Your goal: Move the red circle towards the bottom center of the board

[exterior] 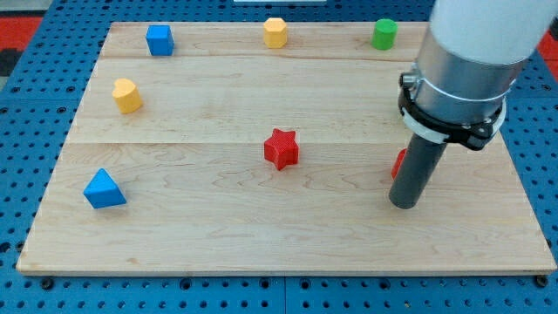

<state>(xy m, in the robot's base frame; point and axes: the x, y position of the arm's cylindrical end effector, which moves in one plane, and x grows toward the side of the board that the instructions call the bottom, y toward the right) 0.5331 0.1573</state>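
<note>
The red circle [398, 163] sits at the view's right, mostly hidden behind my rod; only a sliver of its left side shows. My tip [405, 203] rests on the wooden board [261, 227] just below the red circle, touching or very close to it. A red star [281, 148] lies near the board's middle, well to the left of my tip.
A blue cube [159, 39], a yellow hexagon [275, 32] and a green cylinder [384, 34] line the top edge. A yellow block [127, 95] and a blue triangle [104, 189] sit at the left. The arm's grey body [462, 70] fills the top right.
</note>
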